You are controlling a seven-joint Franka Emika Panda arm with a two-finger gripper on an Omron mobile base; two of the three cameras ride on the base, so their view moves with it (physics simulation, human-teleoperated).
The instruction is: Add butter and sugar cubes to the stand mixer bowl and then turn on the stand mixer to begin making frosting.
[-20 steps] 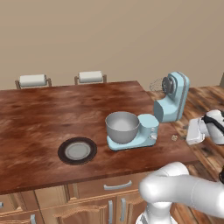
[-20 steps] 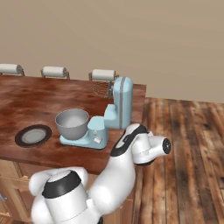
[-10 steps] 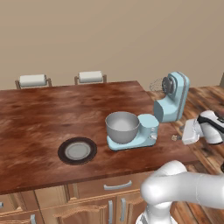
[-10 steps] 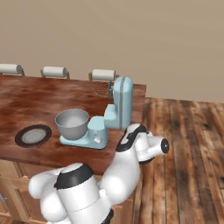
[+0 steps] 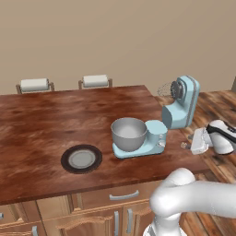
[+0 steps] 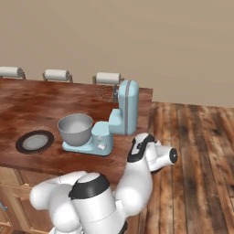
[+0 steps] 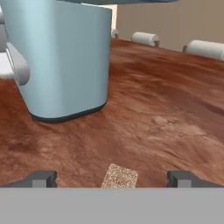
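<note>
Inspection finds the tool (image 7: 112,178) lying low over the wooden surface (image 5: 55,124) near its right edge, jaws spread wide and released, grasping nothing. A sugar cube (image 7: 120,176) is sitting on the surface between the two fingertips (image 7: 41,178), just in front of the stand mixer (image 5: 177,108), whose light blue column is rising close behind it in the hand view. In the left base view the same small cube (image 5: 183,145) is resting beside the tool near the right edge, just beyond the mixer base. By judgement, the step in hand is the pickup of a sugar cube; the next move is calling for a slight advance so the cube sits squarely between the pads, then a closing of the jaws and a lift toward the stand mixer bowl (image 5: 129,133). That bowl is sitting on the mixer base with the head tilted back, and its interior is appearing empty in both base views. A dark plate (image 5: 82,159) is lying toward the front edge, also holding nothing. The butter cannot be made out.
</note>
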